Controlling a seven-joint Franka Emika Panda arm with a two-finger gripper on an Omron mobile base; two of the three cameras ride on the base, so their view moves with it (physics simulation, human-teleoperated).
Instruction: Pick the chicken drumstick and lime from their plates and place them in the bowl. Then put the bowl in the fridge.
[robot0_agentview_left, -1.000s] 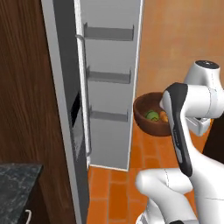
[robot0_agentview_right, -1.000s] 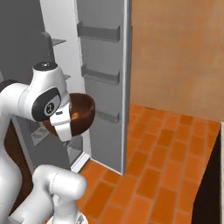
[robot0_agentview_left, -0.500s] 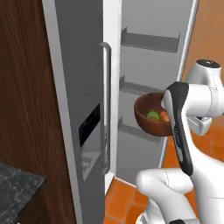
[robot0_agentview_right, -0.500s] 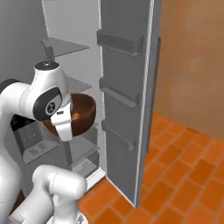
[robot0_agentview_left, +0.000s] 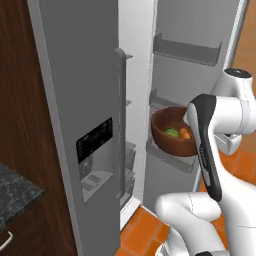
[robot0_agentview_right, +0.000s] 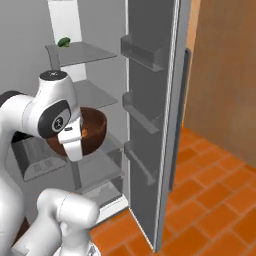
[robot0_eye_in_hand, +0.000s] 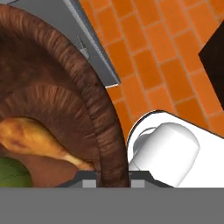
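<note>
The pincer (robot0_eye_in_hand: 107, 181) is clamped tight on the rim of the bowl (robot0_agentview_left: 172, 131), with the chicken drumstick (robot0_eye_in_hand: 33, 138) and lime (robot0_agentview_left: 171, 132) inside, and the open fridge (robot0_agentview_left: 80, 100) shelves wait just ahead.

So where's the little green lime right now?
The lime sits inside the brown bowl, left of the chicken drumstick in the left base view, held up by the claw before the open fridge.

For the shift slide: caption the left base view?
Tool shut on the bowl, with lime and chicken drumstick inside, before the open fridge.
</note>
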